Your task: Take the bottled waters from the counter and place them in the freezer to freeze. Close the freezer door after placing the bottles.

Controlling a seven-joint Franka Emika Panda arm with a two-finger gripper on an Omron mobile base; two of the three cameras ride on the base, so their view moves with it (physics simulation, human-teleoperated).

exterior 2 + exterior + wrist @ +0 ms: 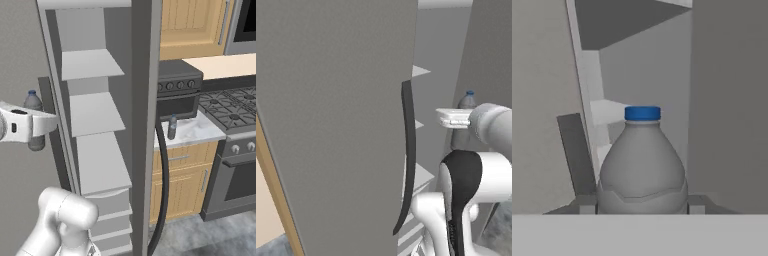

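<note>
**First bottle carried to the open freezer**

The hand (642, 210) is closed on a translucent grey plastic bottle with a blue cap (642, 165), at centre frame in the hand view, before the pale grey freezer shelves (95, 112). A second bottle (172, 128) stands on the white marble tabletop (192, 131), centre right. Next move, likely: advance, set down, release.

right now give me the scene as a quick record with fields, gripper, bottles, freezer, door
gripper: gripper shut on the held bottle, upright, cap on top
held bottle position: raised beside the freezer opening, not yet on a shelf
second bottle: second bottle stands upright on the counter next to the stove
freezer: shelves in view hold nothing
freezer door: freezer door wide open, dark bar handle on its edge
left to do: shelve this bottle, fetch the other, close the door
</note>
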